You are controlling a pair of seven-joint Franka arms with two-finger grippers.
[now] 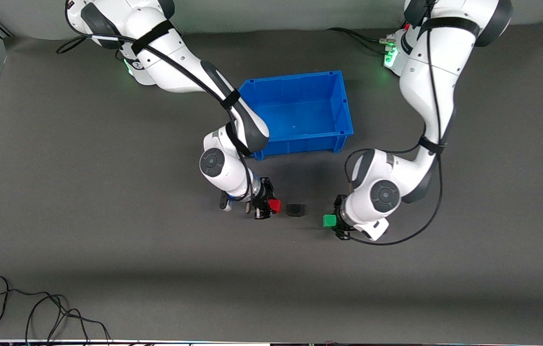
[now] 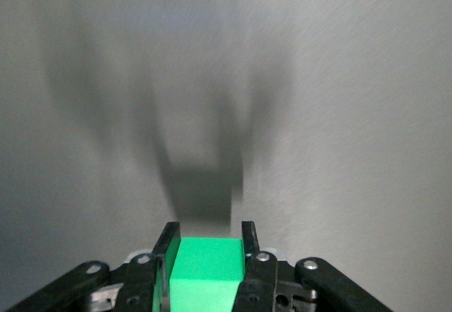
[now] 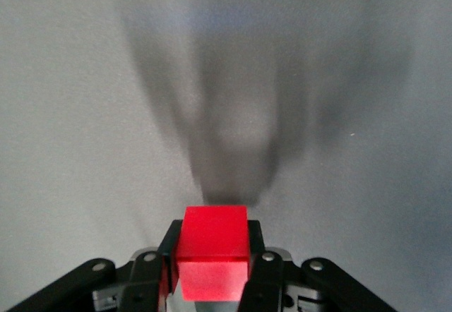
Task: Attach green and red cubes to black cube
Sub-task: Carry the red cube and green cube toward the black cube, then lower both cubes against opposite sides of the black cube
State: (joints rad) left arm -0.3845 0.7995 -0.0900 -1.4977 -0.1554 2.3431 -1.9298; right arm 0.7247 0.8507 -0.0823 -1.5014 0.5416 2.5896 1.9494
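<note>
both tools point(image 1: 265, 205) point(image 1: 336, 222) flank black cube point(image 1: 295, 209), clamping red cube point(image 1: 275, 205), green cube point(image 1: 329, 220).

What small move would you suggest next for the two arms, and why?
Probably bring the right gripper sideways until its red cube meets the black cube, since it sits closest; the left gripper already holds the green cube.

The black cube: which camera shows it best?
The front view: the black cube sits on the table between the right gripper's red cube and the left gripper's green cube. Neither wrist view shows it.
</note>
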